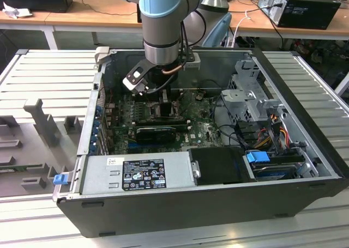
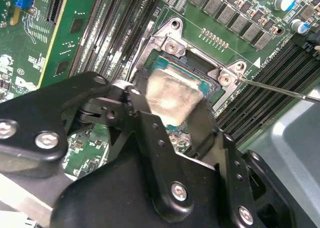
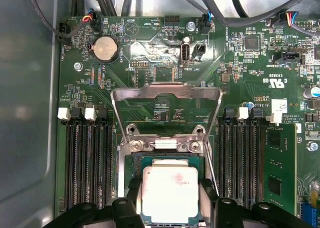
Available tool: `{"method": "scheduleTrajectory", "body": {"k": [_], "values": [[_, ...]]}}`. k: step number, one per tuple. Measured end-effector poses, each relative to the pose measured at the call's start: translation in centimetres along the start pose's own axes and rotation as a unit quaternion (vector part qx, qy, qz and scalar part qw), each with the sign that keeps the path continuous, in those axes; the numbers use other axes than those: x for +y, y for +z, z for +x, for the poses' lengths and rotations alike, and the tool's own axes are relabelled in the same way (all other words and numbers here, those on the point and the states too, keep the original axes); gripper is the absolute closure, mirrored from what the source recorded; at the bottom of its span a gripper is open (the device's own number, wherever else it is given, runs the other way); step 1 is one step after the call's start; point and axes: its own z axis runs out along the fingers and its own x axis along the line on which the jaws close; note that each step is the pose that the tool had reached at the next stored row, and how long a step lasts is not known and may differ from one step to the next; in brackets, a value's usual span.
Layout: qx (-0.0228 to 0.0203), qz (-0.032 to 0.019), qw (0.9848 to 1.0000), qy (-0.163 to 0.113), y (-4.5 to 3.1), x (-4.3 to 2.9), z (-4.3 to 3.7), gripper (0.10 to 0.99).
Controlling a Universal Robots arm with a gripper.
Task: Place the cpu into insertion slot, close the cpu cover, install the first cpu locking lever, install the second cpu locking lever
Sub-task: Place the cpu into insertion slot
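**We see the hand clenched on the cpu at the insertion slot, with the cpu cover open.**

In the first wrist view, black fingers press two opposite edges of the cpu. Its silver top lies level over the slot, though we cannot tell whether it is seated or just above the pins. The cover is tipped back from one edge of the slot, green board showing through its window. Memory slots flank the slot. In the exterior view, the arm reaches into the computer case on the bench, near the case's far wall.
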Motion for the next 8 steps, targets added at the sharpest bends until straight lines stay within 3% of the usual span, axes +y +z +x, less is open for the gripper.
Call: {"method": "scheduleTrajectory", "body": {"k": [1,8], "values": [[-0.0001,0.0000,1.0000,0.000,0.00,0.00,0.00,0.475],[0.0012,0.0000,1.0000,0.000,0.09,0.02,0.54,0.475]]}}
